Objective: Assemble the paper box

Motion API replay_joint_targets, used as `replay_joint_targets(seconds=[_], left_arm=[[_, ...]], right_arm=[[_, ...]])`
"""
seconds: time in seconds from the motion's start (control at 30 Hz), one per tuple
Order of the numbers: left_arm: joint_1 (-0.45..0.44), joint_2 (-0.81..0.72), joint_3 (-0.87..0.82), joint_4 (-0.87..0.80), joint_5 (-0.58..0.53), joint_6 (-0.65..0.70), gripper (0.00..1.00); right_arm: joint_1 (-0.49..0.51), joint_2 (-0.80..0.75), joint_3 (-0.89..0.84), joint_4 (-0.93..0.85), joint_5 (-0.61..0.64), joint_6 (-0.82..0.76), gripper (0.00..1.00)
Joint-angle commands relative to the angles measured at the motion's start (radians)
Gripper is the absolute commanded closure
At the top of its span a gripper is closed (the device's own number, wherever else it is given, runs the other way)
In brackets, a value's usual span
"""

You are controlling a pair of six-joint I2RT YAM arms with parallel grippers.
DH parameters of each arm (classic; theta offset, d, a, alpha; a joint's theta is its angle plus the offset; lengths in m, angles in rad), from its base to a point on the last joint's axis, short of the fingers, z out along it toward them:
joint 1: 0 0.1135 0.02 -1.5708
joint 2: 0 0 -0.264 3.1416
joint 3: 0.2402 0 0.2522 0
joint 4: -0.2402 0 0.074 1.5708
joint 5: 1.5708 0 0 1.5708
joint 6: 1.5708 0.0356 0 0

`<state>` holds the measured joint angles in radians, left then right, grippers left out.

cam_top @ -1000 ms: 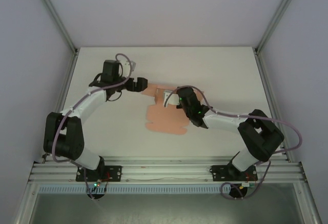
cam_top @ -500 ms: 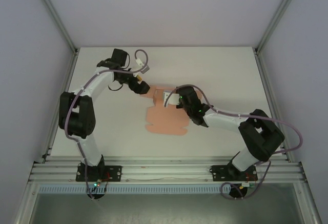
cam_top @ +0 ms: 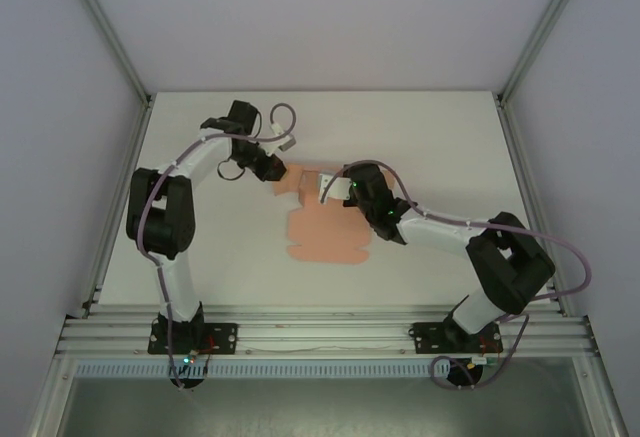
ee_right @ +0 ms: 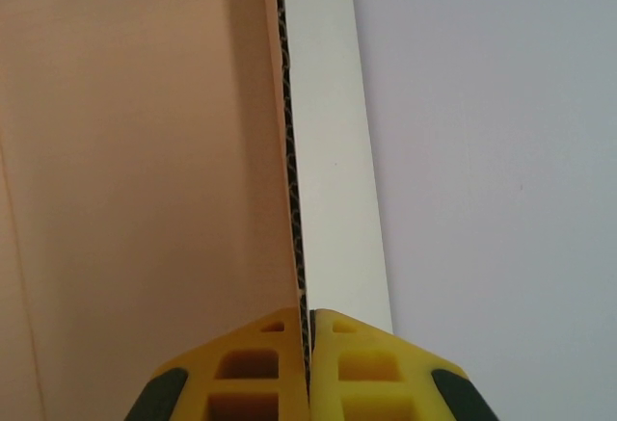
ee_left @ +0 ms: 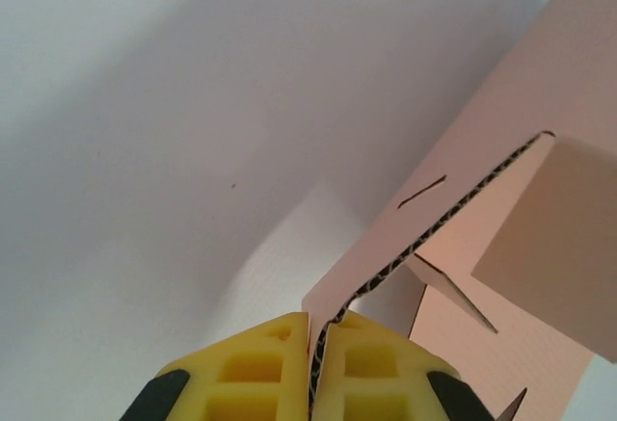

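The paper box [cam_top: 325, 235] is a salmon-pink die-cut card sheet lying mostly flat at the middle of the table, with its far flaps lifted. My left gripper [cam_top: 276, 173] is at the sheet's far-left corner. In the left wrist view its yellow fingers [ee_left: 260, 368] are shut on the corrugated edge of a raised flap [ee_left: 482, 142]. My right gripper [cam_top: 336, 189] is at the far middle of the sheet. In the right wrist view it [ee_right: 307, 315] is shut on the edge of an upright panel [ee_right: 145, 151], pink on the left face with the white table beyond it on the right.
The white table [cam_top: 450, 147] stretches bare to the right and far side of the sheet. Grey walls and metal posts close in the sides. An aluminium rail [cam_top: 320, 332] carrying both arm bases runs along the near edge.
The left gripper went from open to shut on the far-left flap, and its arm moved away from the left wall. The right gripper kept its grip; the sheet shifted slightly.
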<state>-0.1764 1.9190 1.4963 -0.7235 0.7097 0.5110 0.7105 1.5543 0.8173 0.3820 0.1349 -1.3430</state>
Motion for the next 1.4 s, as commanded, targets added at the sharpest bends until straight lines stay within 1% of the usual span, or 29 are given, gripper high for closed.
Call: replay_joint_targets(seconds=[0.0, 0.13, 0.23, 0.33, 0.37, 0.43, 0.47, 0.53, 0.57, 0.7, 0.83, 0.9, 1.03, 1.1, 1.13, 1.17, 1.23, 1.33, 1.37], left_arm=[[0.012, -0.069, -0.06, 0.15, -0.199, -0.186, 0.99], [-0.045, -0.143, -0.154, 0.322, -0.326, -0.372, 1.0], [-0.114, -0.177, -0.187, 0.4, -0.374, -0.488, 1.0], [-0.173, -0.211, -0.234, 0.494, -0.349, -0.588, 1.0], [-0.184, -0.219, -0.251, 0.533, -0.317, -0.637, 1.0], [-0.203, -0.224, -0.29, 0.636, -0.204, -0.735, 1.0], [-0.215, -0.225, -0.304, 0.665, -0.171, -0.763, 1.0], [-0.243, -0.234, -0.346, 0.73, -0.166, -0.811, 1.0], [-0.255, -0.237, -0.357, 0.742, -0.174, -0.827, 1.0], [-0.285, -0.264, -0.363, 0.704, -0.207, -0.873, 1.0], [-0.301, -0.308, -0.394, 0.725, -0.231, -0.91, 1.0], [-0.305, -0.309, -0.415, 0.758, -0.244, -0.946, 1.0], [-0.309, -0.281, -0.485, 0.881, -0.265, -1.01, 1.0], [-0.309, -0.266, -0.523, 0.947, -0.251, -1.027, 1.0], [-0.309, -0.258, -0.539, 0.978, -0.23, -1.028, 1.0], [-0.308, -0.255, -0.542, 0.967, -0.224, -1.01, 1.0], [-0.308, -0.255, -0.537, 0.887, -0.274, -0.959, 0.99], [-0.309, -0.262, -0.549, 0.807, -0.328, -0.892, 0.86], [-0.309, -0.262, -0.559, 0.8, -0.336, -0.883, 0.85]], right_arm=[[-0.002, -0.014, 0.001, 0.047, 0.005, 0.038, 1.0], [0.0, -0.026, -0.01, 0.059, -0.004, 0.062, 1.0], [0.005, -0.024, -0.019, 0.067, 0.0, 0.085, 1.0], [0.011, 0.0, -0.03, 0.094, 0.024, 0.098, 1.0], [0.015, 0.012, -0.033, 0.105, 0.033, 0.102, 1.0], [0.025, 0.038, -0.038, 0.118, 0.054, 0.096, 1.0], [0.033, 0.049, -0.038, 0.135, 0.072, 0.097, 1.0], [0.04, 0.063, -0.04, 0.172, 0.101, 0.097, 1.0], [0.04, 0.067, -0.041, 0.179, 0.108, 0.101, 1.0], [0.042, 0.069, -0.036, 0.169, 0.116, 0.125, 1.0], [0.043, 0.066, -0.043, 0.177, 0.118, 0.148, 1.0], [0.044, 0.067, -0.04, 0.18, 0.119, 0.159, 1.0], [0.044, 0.078, -0.04, 0.185, 0.124, 0.166, 1.0], [0.044, 0.082, -0.044, 0.192, 0.129, 0.169, 1.0], [0.044, 0.084, -0.049, 0.19, 0.129, 0.165, 1.0], [0.045, 0.084, -0.054, 0.192, 0.129, 0.159, 1.0], [0.042, 0.084, -0.068, 0.201, 0.127, 0.145, 1.0], [0.034, 0.087, -0.089, 0.208, 0.117, 0.127, 1.0], [0.031, 0.087, -0.094, 0.214, 0.112, 0.122, 1.0]])
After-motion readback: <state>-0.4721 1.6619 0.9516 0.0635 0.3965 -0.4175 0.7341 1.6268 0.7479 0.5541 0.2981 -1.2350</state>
